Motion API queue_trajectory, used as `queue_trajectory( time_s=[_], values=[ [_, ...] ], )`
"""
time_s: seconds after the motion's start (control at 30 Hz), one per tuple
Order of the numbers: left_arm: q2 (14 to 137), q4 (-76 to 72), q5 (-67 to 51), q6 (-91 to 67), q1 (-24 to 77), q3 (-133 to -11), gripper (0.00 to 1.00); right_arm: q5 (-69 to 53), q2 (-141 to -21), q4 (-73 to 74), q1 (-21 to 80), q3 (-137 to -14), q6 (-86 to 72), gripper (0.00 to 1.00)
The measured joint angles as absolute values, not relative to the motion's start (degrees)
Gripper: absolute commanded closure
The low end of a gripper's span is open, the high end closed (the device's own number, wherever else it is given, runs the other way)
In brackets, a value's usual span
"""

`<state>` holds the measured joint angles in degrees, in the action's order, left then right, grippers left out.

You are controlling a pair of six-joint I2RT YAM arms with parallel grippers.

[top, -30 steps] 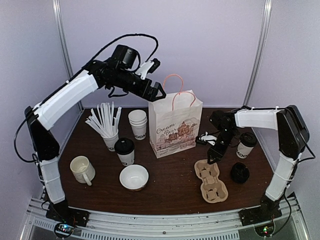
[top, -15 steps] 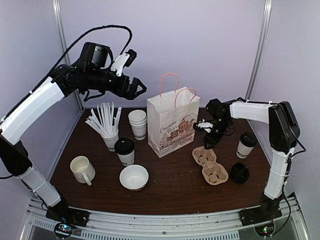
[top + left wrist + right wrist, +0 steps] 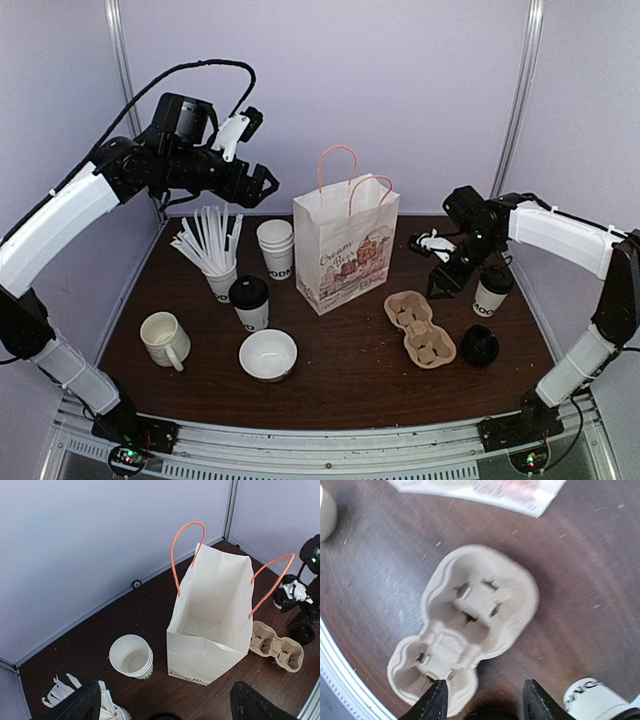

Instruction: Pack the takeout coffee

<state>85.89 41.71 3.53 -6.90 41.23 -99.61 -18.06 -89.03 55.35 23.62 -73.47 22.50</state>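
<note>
One takeout coffee cup (image 3: 249,302) with a black lid stands left of centre. The other (image 3: 492,290) stands at the right and shows in the right wrist view (image 3: 590,698). The white paper bag (image 3: 345,250) with orange handles stands upright and open at centre, empty inside (image 3: 215,625). A cardboard two-cup carrier (image 3: 420,328) lies empty right of the bag (image 3: 470,625). My left gripper (image 3: 262,185) is open and empty, high above the table left of the bag (image 3: 165,711). My right gripper (image 3: 440,285) is open and empty (image 3: 487,702), raised above the carrier.
A stack of lidless cups (image 3: 276,248) and a cup of white straws (image 3: 212,250) stand behind the left coffee. A white mug (image 3: 165,340) and a bowl (image 3: 268,354) sit at the front left. A loose black lid (image 3: 480,345) lies right of the carrier.
My left arm has drawn back to the left, away from the bag's handles. My right gripper has risen off the carrier. The carrier slid a little away from the front edge.
</note>
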Motion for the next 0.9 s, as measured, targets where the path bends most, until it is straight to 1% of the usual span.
queue_trajectory(
  time_s=[0.1,0.2,0.33,0.53,0.7,0.9],
  values=[
    [85.84,41.67,5.37,-6.94,41.23,-99.39,0.08,-19.33,-89.32,56.62,25.80,-70.70,22.15,0.49],
    [85.84,41.71,6.55,-7.01,41.23,-99.20,0.09,-21.37,-92.27,58.76,27.94,-69.54,22.26,0.52],
    [85.84,41.71,7.38,-7.16,41.23,-99.07,0.09,-23.97,-95.31,60.97,29.12,-68.95,23.77,0.57],
    [85.84,42.04,8.19,-7.16,41.23,-98.65,0.09,-24.77,-95.50,64.31,29.30,-67.00,27.11,0.58],
    [85.84,42.04,8.19,-7.18,41.23,-98.59,0.09,-21.76,-95.53,65.10,29.41,-66.08,27.66,0.57],
    [85.84,42.06,7.94,-7.20,41.23,-97.65,0.09,-14.59,-96.07,62.98,28.49,-66.76,26.44,0.57]
  ],
)
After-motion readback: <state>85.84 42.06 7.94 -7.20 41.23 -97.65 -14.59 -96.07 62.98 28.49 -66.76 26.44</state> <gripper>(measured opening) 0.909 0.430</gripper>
